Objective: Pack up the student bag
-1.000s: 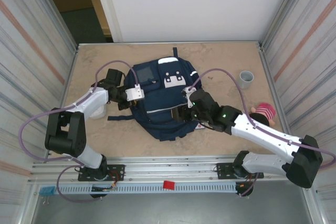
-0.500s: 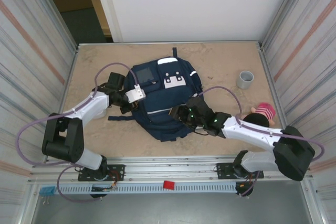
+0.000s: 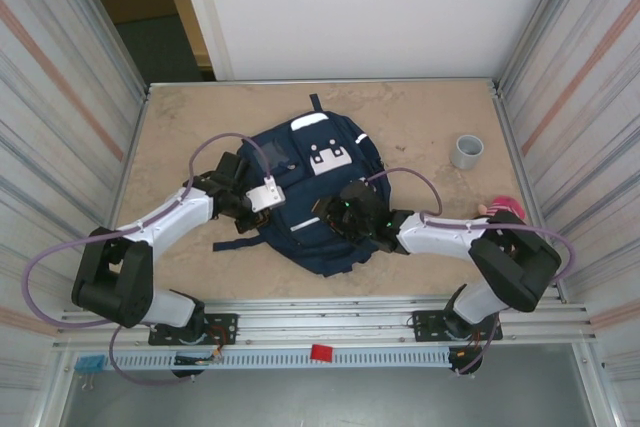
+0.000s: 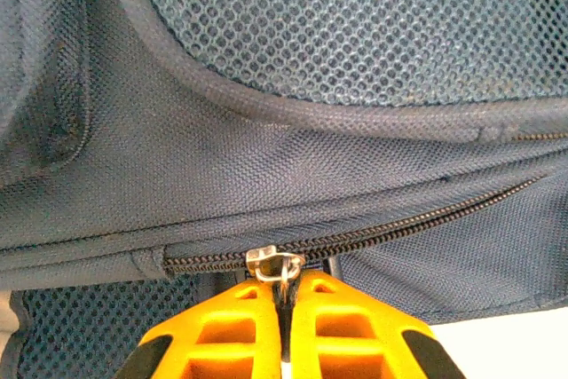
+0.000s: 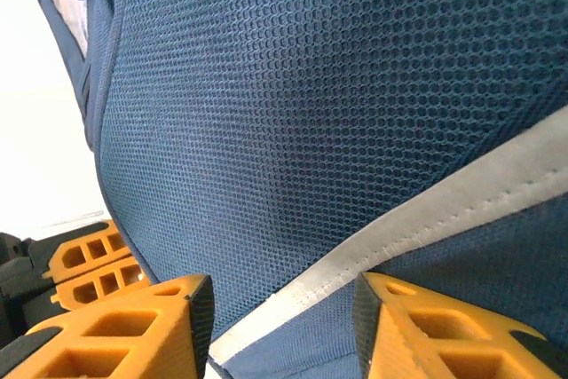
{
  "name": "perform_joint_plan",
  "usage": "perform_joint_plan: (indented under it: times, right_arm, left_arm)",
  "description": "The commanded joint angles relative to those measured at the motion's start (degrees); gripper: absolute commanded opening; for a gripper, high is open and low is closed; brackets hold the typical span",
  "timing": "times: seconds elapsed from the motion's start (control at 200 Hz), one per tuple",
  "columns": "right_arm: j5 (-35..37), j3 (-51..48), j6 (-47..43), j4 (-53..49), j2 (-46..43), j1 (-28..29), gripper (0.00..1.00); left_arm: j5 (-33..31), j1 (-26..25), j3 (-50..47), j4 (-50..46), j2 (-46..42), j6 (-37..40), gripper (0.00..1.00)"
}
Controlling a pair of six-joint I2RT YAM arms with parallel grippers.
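The student bag (image 3: 322, 245), navy blue with white patches, lies flat in the middle of the table. My left gripper (image 3: 262, 197) is at the bag's left side, shut on the metal zipper pull (image 4: 282, 265) of a dark zipper (image 4: 399, 228); the orange fingers (image 4: 231, 326) meet around the pull. My right gripper (image 3: 336, 215) rests on the bag's front, open, with blue mesh (image 5: 293, 175) and a pale stripe (image 5: 390, 241) between its fingertips (image 5: 169, 308). The left gripper's orange fingers (image 5: 84, 259) show past the bag's edge in the right wrist view.
A grey cup (image 3: 467, 151) stands at the right rear of the table. A pink plush toy (image 3: 503, 209) lies by the right wall, behind my right arm. Metal walls close in both sides.
The right gripper has slid left across the bag's front and its jaws have narrowed. The left gripper moved right and nearer with the zipper pull. The bag shifted and turned slightly.
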Motion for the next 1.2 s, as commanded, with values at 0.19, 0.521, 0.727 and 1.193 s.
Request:
perform_joint_plan:
  times: [0.19,0.521,0.727,1.193]
  right_arm:
    - [1.9,2.56,0.02,-0.34,-2.15,-0.46,0.44]
    - [4.64,-6.71,3.33,-14.62,-15.52,-2.65,0.75]
    - [2.89,-6.18,3.89,-11.23,-13.37,-3.21,0.74]
    - [3.36,-5.98,6.16,-15.93,-14.45,-2.25,0.85]
  left_arm:
    - [-2.28,-0.27,-1.83,2.38,-1.92,-6.55,0.0]
    - [-0.79,0.59,-2.16,4.78,-2.74,-8.52,0.0]
    - [1.11,0.62,-2.37,5.4,-3.05,-9.97,0.0]
    - [0.67,0.68,-2.85,6.73,-1.92,-11.08,0.0]
